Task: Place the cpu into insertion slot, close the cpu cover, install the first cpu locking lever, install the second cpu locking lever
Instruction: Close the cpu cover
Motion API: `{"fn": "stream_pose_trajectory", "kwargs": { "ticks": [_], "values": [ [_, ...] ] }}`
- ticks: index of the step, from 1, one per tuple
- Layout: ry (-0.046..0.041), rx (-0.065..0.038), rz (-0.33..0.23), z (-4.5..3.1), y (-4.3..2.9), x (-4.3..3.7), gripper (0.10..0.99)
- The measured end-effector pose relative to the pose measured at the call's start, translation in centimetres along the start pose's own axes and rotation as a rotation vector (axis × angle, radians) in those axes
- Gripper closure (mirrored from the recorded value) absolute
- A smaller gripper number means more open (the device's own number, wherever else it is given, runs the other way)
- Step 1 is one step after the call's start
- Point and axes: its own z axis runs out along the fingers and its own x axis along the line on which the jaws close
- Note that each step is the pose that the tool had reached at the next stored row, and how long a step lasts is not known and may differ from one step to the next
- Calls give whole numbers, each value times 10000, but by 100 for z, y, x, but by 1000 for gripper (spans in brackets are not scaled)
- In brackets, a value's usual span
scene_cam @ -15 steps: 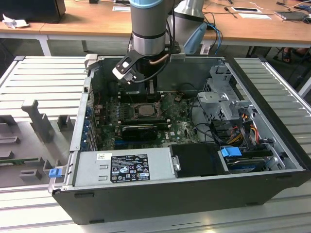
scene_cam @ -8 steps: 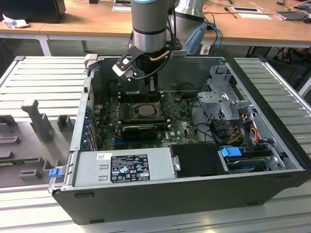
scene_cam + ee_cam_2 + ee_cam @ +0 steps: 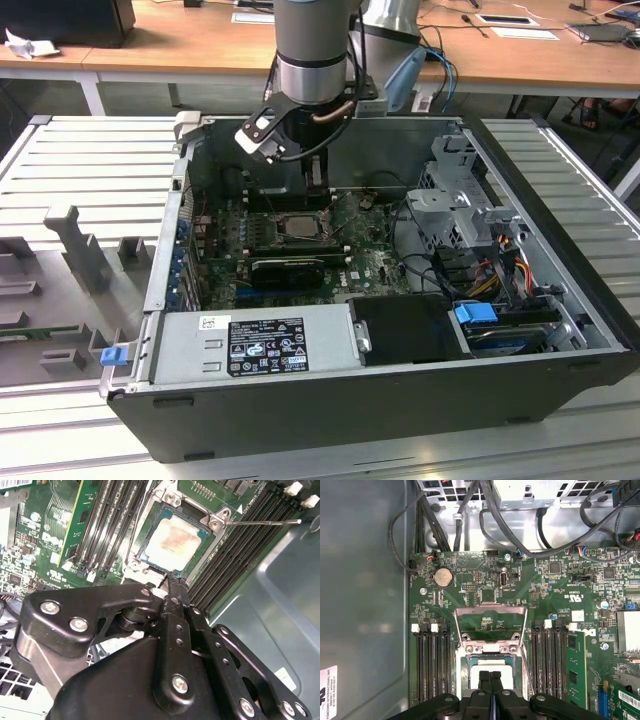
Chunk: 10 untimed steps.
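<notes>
The cpu [image 3: 172,540], a pale silvery square, lies in the insertion slot [image 3: 207,537] on the green board. The slot [image 3: 300,228] sits mid-board inside the open case. The cpu cover [image 3: 490,611], a silvery frame with a large window, is flipped open and stands up at the slot's far edge. A thin locking lever [image 3: 262,522] sticks out free from the slot's corner. My gripper [image 3: 490,674] is shut with nothing between its black fingers [image 3: 484,682]. It hangs just above the slot's near edge [image 3: 174,576], below the arm's wrist [image 3: 312,185].
Long black memory slots [image 3: 432,665] flank the slot on both sides. Black cable bundles [image 3: 495,515] run along the board's far edge. In the exterior view a power supply [image 3: 265,340] fills the case front and a drive cage [image 3: 460,205] stands on the right.
</notes>
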Motion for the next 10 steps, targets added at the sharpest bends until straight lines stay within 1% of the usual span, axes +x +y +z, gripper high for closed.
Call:
{"fn": "stream_pose_trajectory", "kwargs": {
  "ticks": [4,7,9,10],
  "values": [
    [1,0,-1,-13,15,2,980],
    [-2,3,-1,-24,48,2,980],
    [0,2,1,-46,54,4,980],
    [0,3,1,-70,57,5,980]
  ]
}}
